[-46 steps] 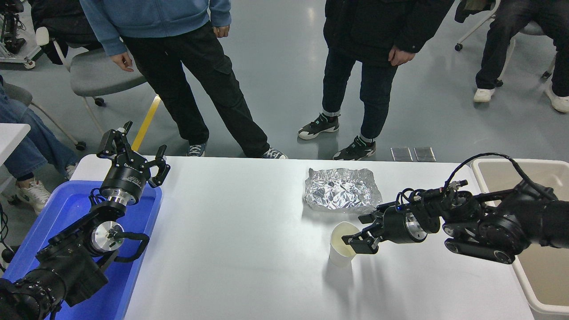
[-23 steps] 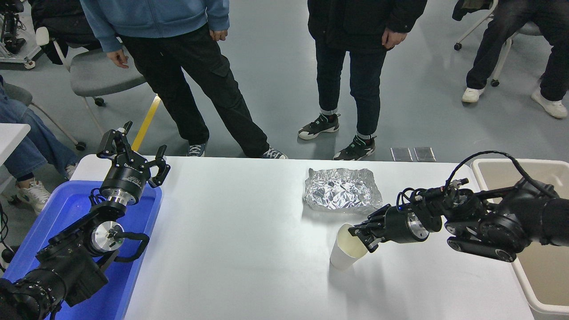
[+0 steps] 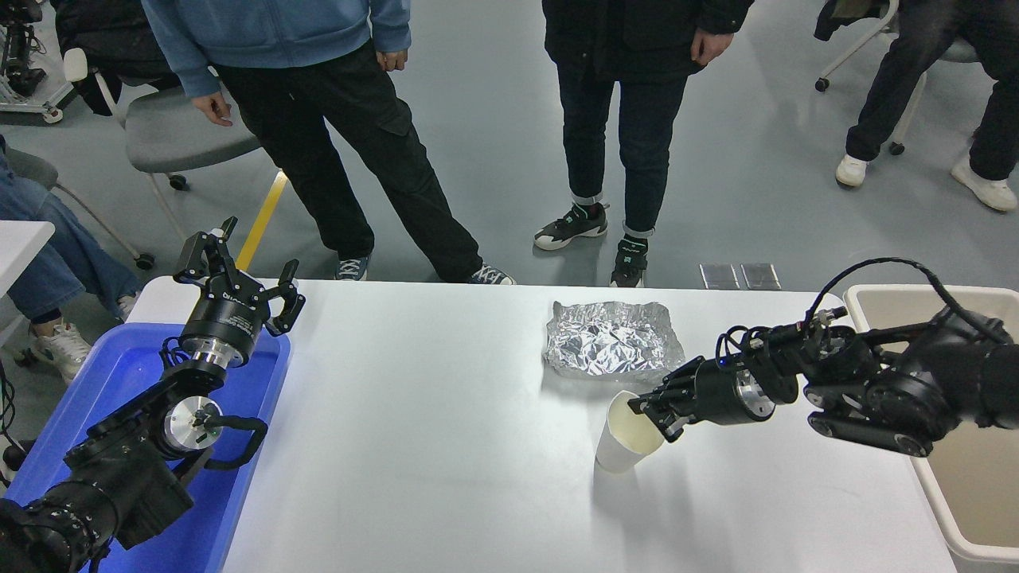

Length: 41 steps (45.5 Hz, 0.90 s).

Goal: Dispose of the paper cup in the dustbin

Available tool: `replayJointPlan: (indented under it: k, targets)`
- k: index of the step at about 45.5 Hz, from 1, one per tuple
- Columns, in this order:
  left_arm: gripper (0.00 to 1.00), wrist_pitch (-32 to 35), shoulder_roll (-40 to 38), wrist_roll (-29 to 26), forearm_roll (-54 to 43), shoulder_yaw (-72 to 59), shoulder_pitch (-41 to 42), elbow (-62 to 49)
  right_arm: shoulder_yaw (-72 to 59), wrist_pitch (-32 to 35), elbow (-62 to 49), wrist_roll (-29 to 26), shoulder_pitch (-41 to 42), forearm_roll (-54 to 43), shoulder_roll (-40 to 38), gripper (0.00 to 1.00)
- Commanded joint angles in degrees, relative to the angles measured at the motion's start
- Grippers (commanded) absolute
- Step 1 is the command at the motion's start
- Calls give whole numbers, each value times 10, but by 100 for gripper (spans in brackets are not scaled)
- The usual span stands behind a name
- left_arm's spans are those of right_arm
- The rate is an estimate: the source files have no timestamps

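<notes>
The off-white paper cup (image 3: 626,437) is near the middle right of the white table, tilted with its mouth toward the right and lifted a little. My right gripper (image 3: 653,415) is shut on the cup's right rim, one finger inside the mouth. The beige dustbin (image 3: 939,525) stands at the table's right edge, partly hidden behind my right arm. My left gripper (image 3: 239,274) is parked open at the lower left over the blue tray.
A crumpled silver foil sheet (image 3: 611,340) lies just behind the cup. A blue plastic tray (image 3: 127,374) sits at the left edge under the left arm. Several people stand or sit at the far side of the table.
My right gripper closed on the cup's rim, then tilted and raised the cup slightly toward the right. The people at the far side shifted their feet.
</notes>
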Motion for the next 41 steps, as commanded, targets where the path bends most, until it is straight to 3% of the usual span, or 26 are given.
replayJointPlan:
  k: [1, 11, 21, 34, 41]
  targets:
    - [100, 0, -1, 0, 0, 0, 0, 0, -3, 58, 95, -1, 108, 48, -90, 0]
    - [100, 0, 0, 0, 0, 0, 0, 0, -5, 116, 172, 1, 205, 54, -160, 0]
    - [100, 0, -1, 0, 0, 0, 0, 0, -5, 169, 209, 1, 278, 55, -177, 0]
    - [100, 0, 0, 0, 0, 0, 0, 0, -12, 173, 204, 1, 280, 52, -178, 0]
    - [100, 0, -1, 0, 0, 0, 0, 0, -10, 168, 185, 2, 260, 49, -217, 0]
